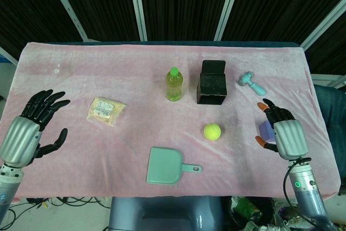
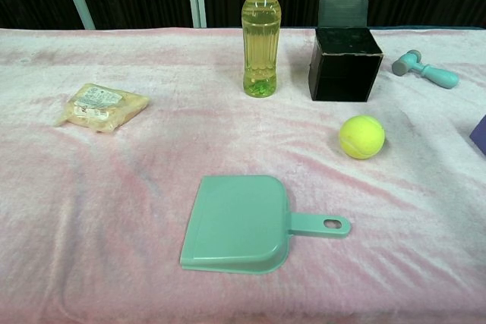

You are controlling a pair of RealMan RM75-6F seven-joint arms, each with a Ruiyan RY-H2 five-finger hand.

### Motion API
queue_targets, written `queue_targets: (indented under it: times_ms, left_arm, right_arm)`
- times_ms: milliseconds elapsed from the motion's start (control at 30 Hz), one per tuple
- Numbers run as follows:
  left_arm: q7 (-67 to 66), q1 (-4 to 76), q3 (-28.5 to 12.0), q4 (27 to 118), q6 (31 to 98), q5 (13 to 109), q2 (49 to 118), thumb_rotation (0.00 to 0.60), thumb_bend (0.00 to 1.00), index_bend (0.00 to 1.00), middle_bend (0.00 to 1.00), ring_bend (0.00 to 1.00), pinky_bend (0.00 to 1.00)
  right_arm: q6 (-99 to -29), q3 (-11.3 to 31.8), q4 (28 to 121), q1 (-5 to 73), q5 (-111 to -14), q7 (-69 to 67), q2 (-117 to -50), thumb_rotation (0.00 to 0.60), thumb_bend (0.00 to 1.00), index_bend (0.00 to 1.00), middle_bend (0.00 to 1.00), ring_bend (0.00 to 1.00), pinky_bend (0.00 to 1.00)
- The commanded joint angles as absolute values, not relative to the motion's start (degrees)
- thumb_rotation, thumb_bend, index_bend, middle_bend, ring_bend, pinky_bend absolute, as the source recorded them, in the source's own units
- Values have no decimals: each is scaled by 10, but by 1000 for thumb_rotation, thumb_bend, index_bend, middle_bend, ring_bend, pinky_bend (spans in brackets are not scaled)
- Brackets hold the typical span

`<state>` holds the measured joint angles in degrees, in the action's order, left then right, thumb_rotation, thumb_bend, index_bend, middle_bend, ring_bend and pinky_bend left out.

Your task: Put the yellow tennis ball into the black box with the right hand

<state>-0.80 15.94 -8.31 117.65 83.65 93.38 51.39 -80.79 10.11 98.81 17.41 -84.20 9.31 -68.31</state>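
The yellow tennis ball (image 1: 212, 131) lies on the pink cloth, a short way in front of the black box (image 1: 212, 84), which stands upright with its front open and its lid flap raised behind. In the chest view the ball (image 2: 361, 136) sits right of and nearer than the box (image 2: 345, 64). My right hand (image 1: 284, 133) hovers at the table's right side, well to the right of the ball, fingers apart and holding nothing. My left hand (image 1: 31, 127) is spread open at the far left edge. Neither hand shows in the chest view.
A green-capped bottle (image 1: 173, 84) stands left of the box. A teal dustpan (image 1: 166, 166) lies near the front edge, a snack packet (image 1: 106, 110) at the left, a teal toy hammer (image 1: 252, 83) at the back right. A purple block (image 1: 265, 129) lies beside my right hand.
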Motion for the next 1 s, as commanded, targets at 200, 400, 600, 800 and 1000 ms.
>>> queue_targets:
  times_ms: [200,400,600,800,1000]
  left_arm:
    - [-19,160,-82,1177,835,932,512,600,448,160,105,40,75]
    - [-45,138,-78,1180,860,931,491,600,448,160,102,39,75]
    - [-53,89,-48,1169,904,943,473,600,448,164,101,40,75]
    - [-28,29,8,1098,935,957,509,600,448,171,102,40,75]
    - [-10,11,26,1033,923,940,540,600,448,172,103,39,74]
  right_arm:
    - [-807,96,983,170,-839,90,-681,600,68,171,118,234,256]
    - [-801,90,992,166,-834,93,-671,600,67,205,160,264,257]
    - [-803,80,1001,155,-832,88,-665,600,67,371,290,387,335]
    - [-826,58,988,131,-846,84,-673,600,134,517,448,520,494]
    - [-850,46,965,106,-845,64,-698,600,314,816,727,751,762]
